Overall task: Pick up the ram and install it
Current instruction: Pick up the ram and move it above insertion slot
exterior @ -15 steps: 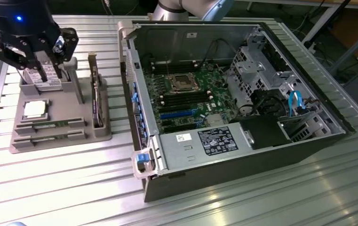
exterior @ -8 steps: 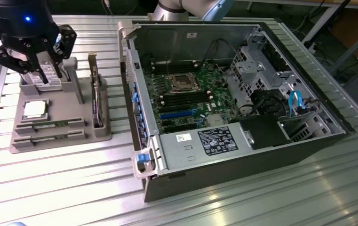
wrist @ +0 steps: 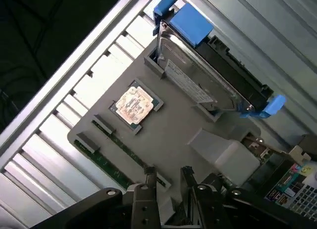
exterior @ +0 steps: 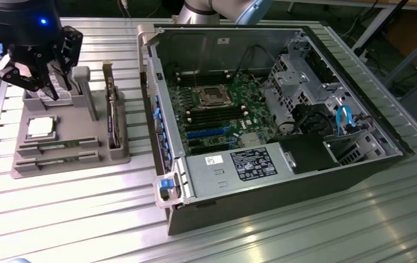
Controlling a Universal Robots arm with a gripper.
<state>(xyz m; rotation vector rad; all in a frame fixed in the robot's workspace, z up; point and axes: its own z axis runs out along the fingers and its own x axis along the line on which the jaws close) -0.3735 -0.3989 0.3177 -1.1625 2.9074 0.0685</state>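
The table (exterior: pixel 62 219) is ribbed bare metal with a soft sheen, and the parts holder (exterior: pixel 76 131) is matt grey plastic. The computer case (exterior: pixel 216 41) is dull sheet metal inside; the ram (wrist: pixel 106 164) is a green circuit board, faintly glossy.

Overhead lighting was bright but uneven. Glare streaked the ribbed silver metal counter (exterior: pixel 303 230) in the exterior view and washed out its slats in the wrist view. The black gripper (wrist: pixel 168 182) appeared dim and slightly blurred.

On the worktop (exterior: pixel 84 219), a parts holder (exterior: pixel 73 156) sits to the exterior view's left of the computer case (exterior: pixel 281 192). In the holder, the processor (exterior: pixel 40 127) lies between the ram (exterior: pixel 61 144) and the hard drive (wrist: pixel 198 85).
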